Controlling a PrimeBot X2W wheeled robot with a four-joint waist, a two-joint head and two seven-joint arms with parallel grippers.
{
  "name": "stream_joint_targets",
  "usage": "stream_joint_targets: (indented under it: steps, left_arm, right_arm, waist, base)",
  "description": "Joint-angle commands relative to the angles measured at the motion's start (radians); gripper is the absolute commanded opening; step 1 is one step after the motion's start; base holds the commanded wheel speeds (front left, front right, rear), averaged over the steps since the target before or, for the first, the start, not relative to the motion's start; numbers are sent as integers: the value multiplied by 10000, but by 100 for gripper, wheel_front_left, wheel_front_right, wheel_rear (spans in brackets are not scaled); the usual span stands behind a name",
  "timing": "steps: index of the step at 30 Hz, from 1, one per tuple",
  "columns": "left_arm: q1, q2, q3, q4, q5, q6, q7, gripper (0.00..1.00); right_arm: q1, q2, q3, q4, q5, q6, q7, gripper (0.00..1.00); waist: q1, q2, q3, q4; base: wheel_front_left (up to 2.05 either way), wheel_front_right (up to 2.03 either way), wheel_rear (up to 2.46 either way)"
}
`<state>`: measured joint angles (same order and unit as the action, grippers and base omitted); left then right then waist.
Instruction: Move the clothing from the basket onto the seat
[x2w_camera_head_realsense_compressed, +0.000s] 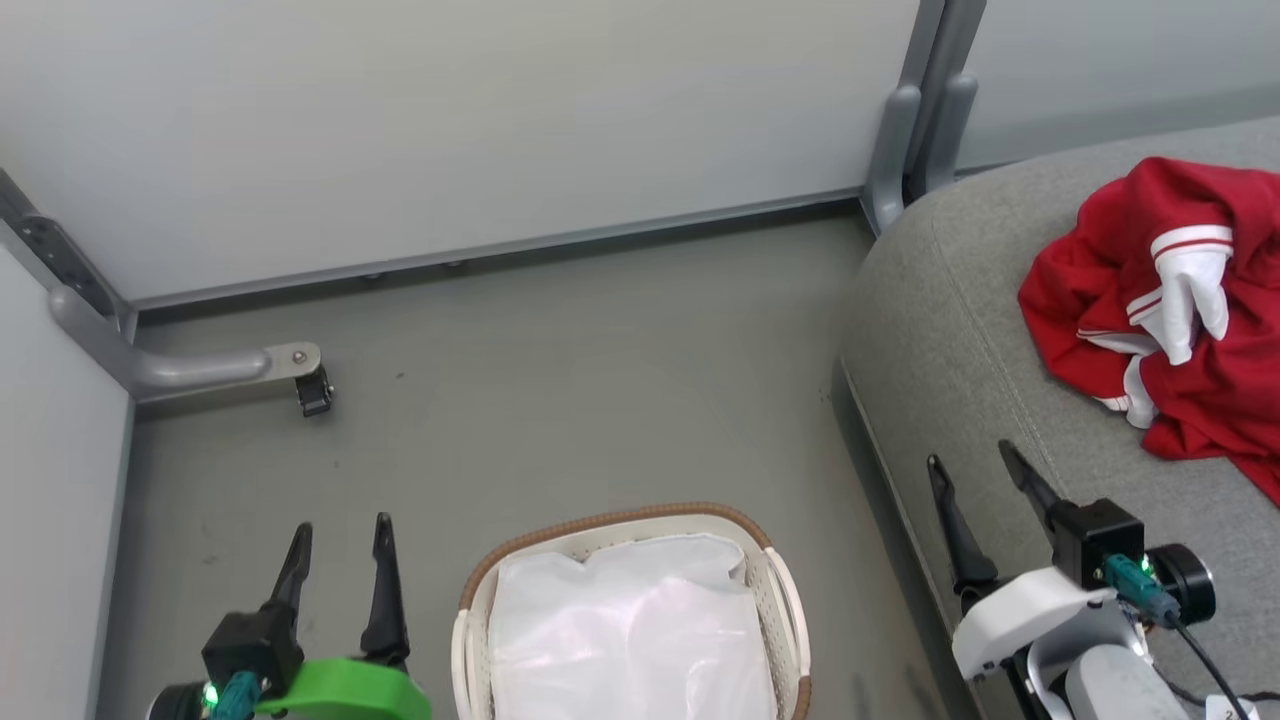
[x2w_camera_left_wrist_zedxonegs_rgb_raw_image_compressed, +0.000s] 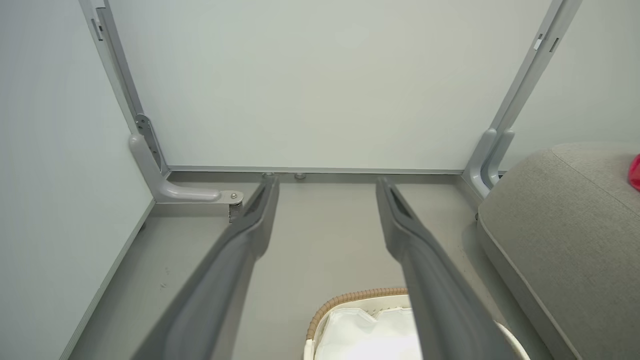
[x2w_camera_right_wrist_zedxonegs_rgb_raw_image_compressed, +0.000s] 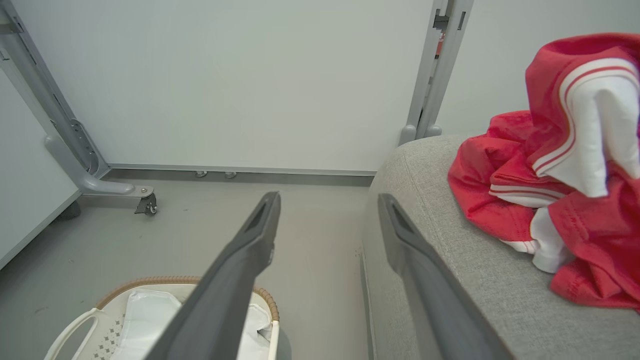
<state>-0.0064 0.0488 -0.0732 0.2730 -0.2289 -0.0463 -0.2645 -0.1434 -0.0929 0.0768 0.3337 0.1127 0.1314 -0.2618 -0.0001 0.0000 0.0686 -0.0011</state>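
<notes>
Upper right, clothing (x2w_camera_head_realsense_compressed: 1170, 310) heaped on seat (x2w_camera_head_realsense_compressed: 950, 330); basket (x2w_camera_head_realsense_compressed: 620, 517) seemingly emptied to liner (x2w_camera_head_realsense_compressed: 630, 630), hence left end effector (x2w_camera_head_realsense_compressed: 342, 523) and right end effector (x2w_camera_head_realsense_compressed: 970, 455) spread, empty.

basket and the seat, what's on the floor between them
Nothing. In the head view a bare strip of grey floor separates the basket from the seat.
</notes>
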Motion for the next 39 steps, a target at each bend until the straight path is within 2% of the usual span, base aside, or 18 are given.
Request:
stream_joint_targets:
  steps: [1,8,16,17,21,39]
  left_arm:
    - [272,31,96,57,94,62,5,100]
    - [676,31,324,115,58,99,5,100]
    - [859,31,462,302,-338,-146,5,100]
    - [703,0,432,295,-319,-105,5,0]
    - [701,-32,421,632,-410,-108,49,0]
    - [277,-18,756,408,-3520,-281,910,0]
  right_arm:
    - [240,11,9,52,-54,-15,-44,100]
    - [648,154,-26,100,11,-15,-44,100]
    - [820,249,-83,164,40,-15,-44,100]
    - [706,252,-56,154,34,0,1,0]
    - [779,306,-59,445,147,0,64,0]
    - [663,329,-498,113,3585,-2,926,0]
  waist:
    - [1,0,-340,104]
    - [1,0,-568,125]
    - [1,0,-645,103]
    - [1,0,-646,103]
    - [1,0,-648,103]
    - [1,0,-649,90]
  base:
    - [0,0,0]
    - [0,0,0]
    - [0,0,0]
    - [0,0,0]
    - [0,0,0]
    - [0,0,0]
